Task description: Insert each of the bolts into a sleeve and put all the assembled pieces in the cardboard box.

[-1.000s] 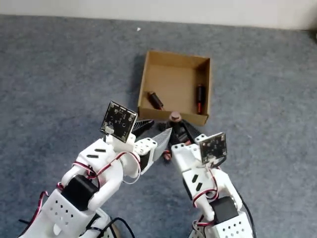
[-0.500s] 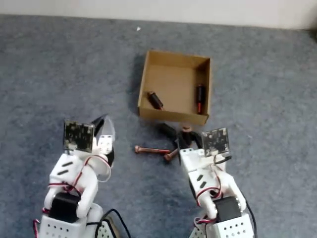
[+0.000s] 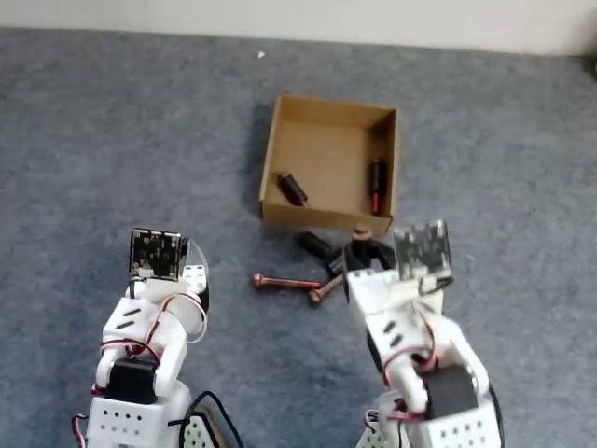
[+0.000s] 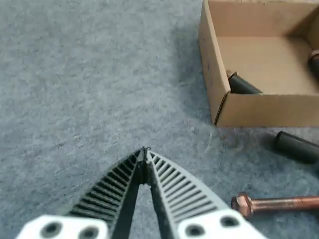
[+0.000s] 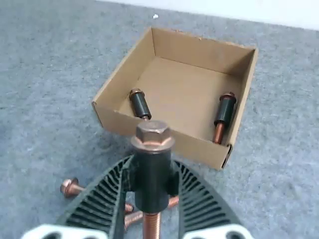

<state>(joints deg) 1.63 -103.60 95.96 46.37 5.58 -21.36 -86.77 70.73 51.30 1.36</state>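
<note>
The cardboard box holds two bolt-in-sleeve pieces, one at its near left and one at its right wall. My right gripper is shut on a black sleeve with a copper bolt through it, held upright just in front of the box's near wall. Two loose bolts and two loose black sleeves lie on the carpet before the box. My left gripper is shut with nothing in it, left of the bolts, with one bolt's head close beside it.
Grey carpet covers the table with free room to the left and right of the box. A pale wall edge runs along the far side.
The left arm has pulled back from the middle to the left, and the loose bolts now show. The right gripper with its piece has shifted slightly right.
</note>
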